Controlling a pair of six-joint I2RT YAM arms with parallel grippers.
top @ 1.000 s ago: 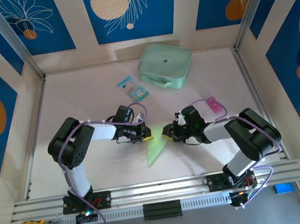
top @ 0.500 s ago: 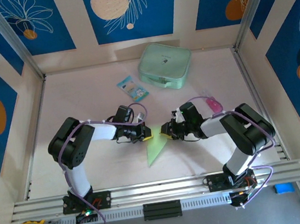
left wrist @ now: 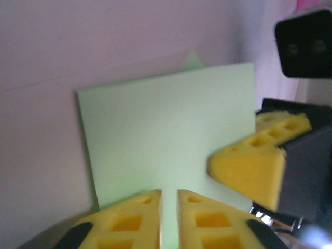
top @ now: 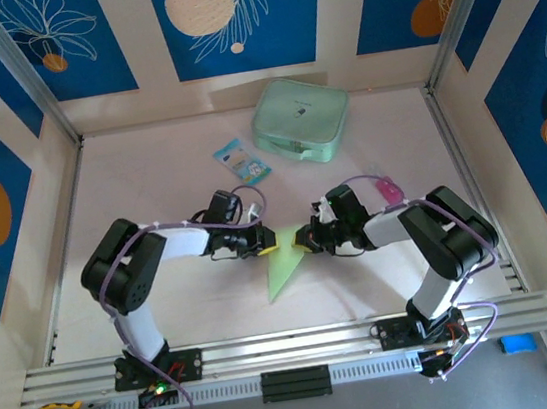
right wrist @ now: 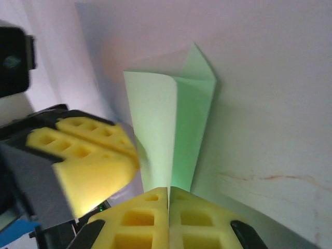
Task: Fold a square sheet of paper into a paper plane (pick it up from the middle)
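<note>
The square sheet of paper [top: 282,272], pale green and folded into a narrow pointed shape, lies mid-table with its tip toward the near rail. Both grippers meet at its far, wide end. My left gripper [top: 270,242] comes in from the left. In the left wrist view its yellow fingertips [left wrist: 169,193] stand a narrow gap apart over the paper [left wrist: 166,129], so it is slightly open. My right gripper [top: 299,241] comes in from the right. In the right wrist view its jaws [right wrist: 168,190] are pressed together on the paper's folded edge [right wrist: 155,119].
A mint-green zip case [top: 301,120] lies at the back, a blue-and-white packet [top: 242,161] to its left, and a small pink object [top: 389,189] behind the right arm. The aluminium rail [top: 292,345] runs along the near edge.
The right gripper has slid a little left onto the paper's end and closed on it. The left gripper's jaws have parted slightly. The paper has stayed in place.
</note>
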